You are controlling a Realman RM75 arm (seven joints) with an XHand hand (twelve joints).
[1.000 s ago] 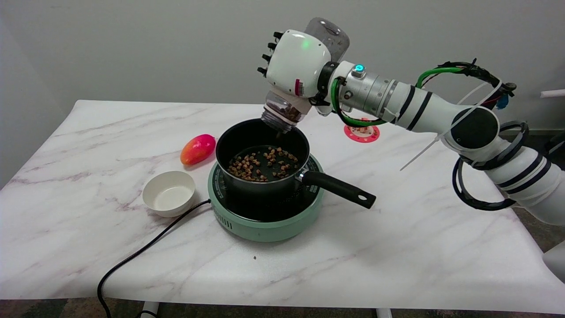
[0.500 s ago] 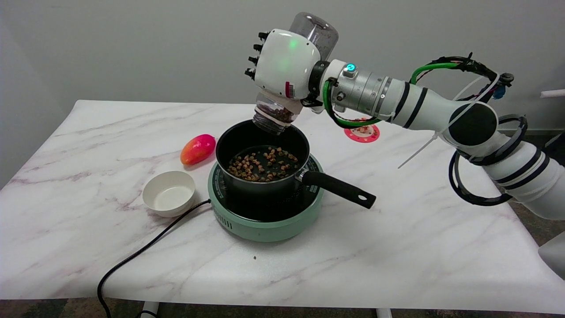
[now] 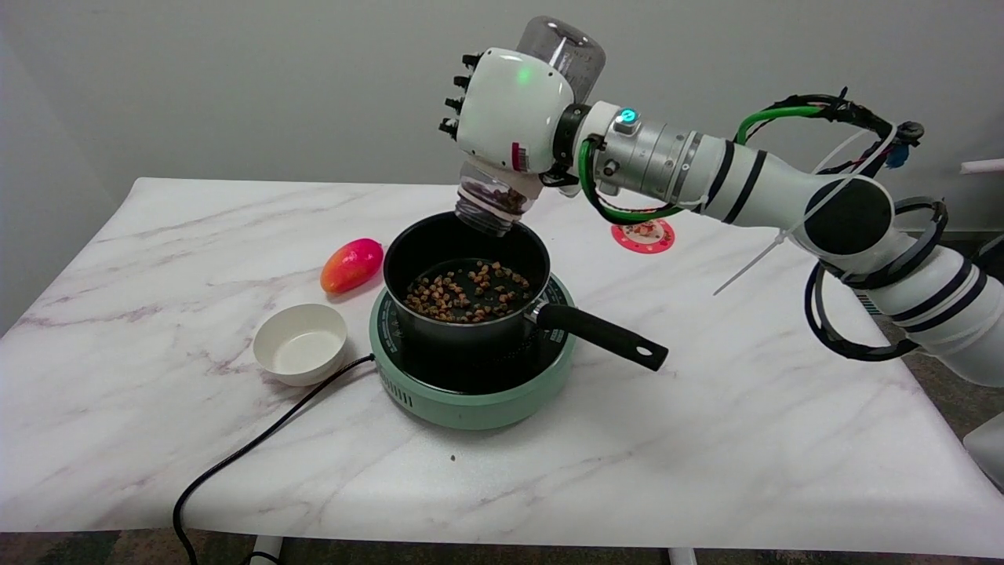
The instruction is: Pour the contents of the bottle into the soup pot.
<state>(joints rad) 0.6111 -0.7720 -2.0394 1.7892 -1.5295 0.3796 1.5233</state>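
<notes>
- While the right hand [image 3: 514, 110] grips the clear plastic bottle [image 3: 502, 200] around its middle, fingers wrapped about the body, the bottle stands inverted and tilted, mouth down, just above the far rim of the black soup pot [image 3: 463, 286].
- Change noted: a second ago the mouth sat lower, at the rim, with a thin stream of pellets falling. The hand and bottle have since risen slightly and swung a little leftward, and no stream is visible now.
- Contents: brown pellets [image 3: 467, 292] lie across the pot floor. A small plug of pellets remains in the bottle neck; the upper body looks empty.
- Assessment: the pour appears largely done but not complete. The residue seems lodged in the neck, and a shake or steeper tilt is probably needed to free it.
- Risk: the mouth sits near the back edge of the pot, so freed pellets could land beyond the rim.
- Surroundings: the pot rests on a mint-green hotplate [image 3: 471, 392], handle [image 3: 604, 337] toward the right. A white bowl [image 3: 300, 344] and a red-yellow mango [image 3: 351, 265] lie to the left, apart from the pot.
</notes>
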